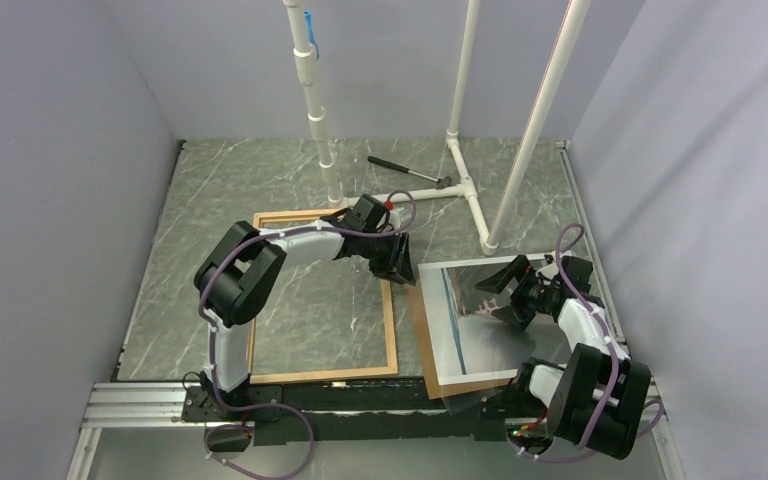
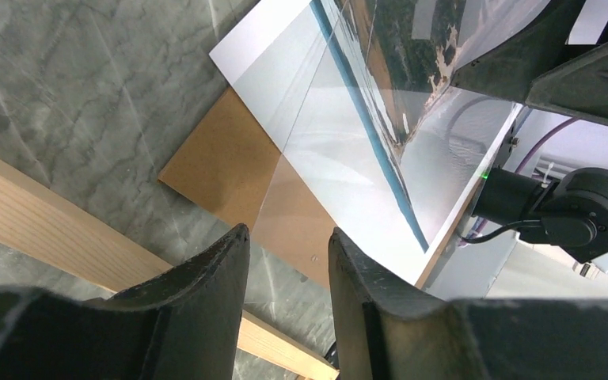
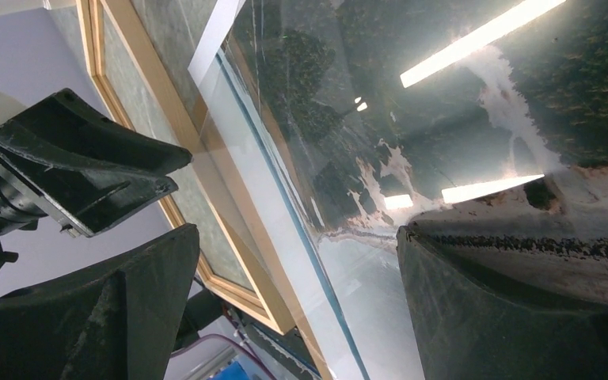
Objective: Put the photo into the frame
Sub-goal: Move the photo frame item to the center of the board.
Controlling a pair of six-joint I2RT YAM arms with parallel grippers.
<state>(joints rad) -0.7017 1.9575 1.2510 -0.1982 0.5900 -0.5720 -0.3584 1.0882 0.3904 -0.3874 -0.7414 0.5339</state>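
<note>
Right hand (image 1: 493, 298) gapes wide above the photo (image 1: 475, 345), holding nothing.

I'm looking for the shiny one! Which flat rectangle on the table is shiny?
The photo, right of the frame: glossy, with a blue stripe. The brown board beneath it is dull, and the frame is only a wooden outline.

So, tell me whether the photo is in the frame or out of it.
Out. The photo lies on the brown backing board, right of the frame, and the frame's opening shows only bare tabletop.
</note>
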